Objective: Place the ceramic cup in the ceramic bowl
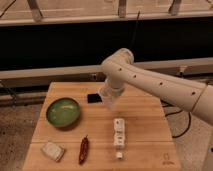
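The ceramic bowl [63, 112], wide and green inside, sits on the left of the wooden table [145, 115]. My gripper [108, 98] hangs from the white arm that reaches in from the right, above the table's back middle. It is to the right of the bowl and a little behind it. It is shut on a small pale shape that looks like the ceramic cup [109, 102], held off the table. The cup is partly hidden by the fingers.
A flat black object [93, 98] lies just left of the gripper. A long white box [119, 136] lies at the front middle. A red chili pepper [83, 149] and a pale packet [52, 150] lie at the front left.
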### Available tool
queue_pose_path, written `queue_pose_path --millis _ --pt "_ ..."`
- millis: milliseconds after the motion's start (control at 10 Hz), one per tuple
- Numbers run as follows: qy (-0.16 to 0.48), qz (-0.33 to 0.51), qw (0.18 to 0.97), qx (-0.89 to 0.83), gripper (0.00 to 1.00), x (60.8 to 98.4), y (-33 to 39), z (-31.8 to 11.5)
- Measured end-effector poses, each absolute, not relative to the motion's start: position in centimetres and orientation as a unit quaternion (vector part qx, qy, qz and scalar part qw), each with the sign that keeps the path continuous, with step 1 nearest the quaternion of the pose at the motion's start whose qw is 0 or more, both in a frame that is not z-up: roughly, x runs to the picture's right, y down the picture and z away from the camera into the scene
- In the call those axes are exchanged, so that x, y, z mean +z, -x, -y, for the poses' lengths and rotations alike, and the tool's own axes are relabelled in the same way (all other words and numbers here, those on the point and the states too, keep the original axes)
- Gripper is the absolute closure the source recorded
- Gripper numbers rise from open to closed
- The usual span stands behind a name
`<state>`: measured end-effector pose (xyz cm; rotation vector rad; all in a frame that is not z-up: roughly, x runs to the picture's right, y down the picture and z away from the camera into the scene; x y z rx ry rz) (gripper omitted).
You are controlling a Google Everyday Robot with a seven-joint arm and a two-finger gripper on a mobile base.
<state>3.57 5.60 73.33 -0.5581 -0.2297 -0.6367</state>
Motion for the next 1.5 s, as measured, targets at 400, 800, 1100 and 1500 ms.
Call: queue_pose_path --millis 400,800,1100,1500 --pt "0.272 0.122 0.892 -0.339 0.98 72.5 0.4 -5.6" --pt "0.273 0.142 0.876 -0.371 0.98 72.0 5.5 -5.4" --pt "0.268 0.152 0.866 -0.394 0.98 72.0 9.3 -5.4" --pt "0.262 0.159 0.855 -0.418 0.98 72.4 12.0 -5.8"
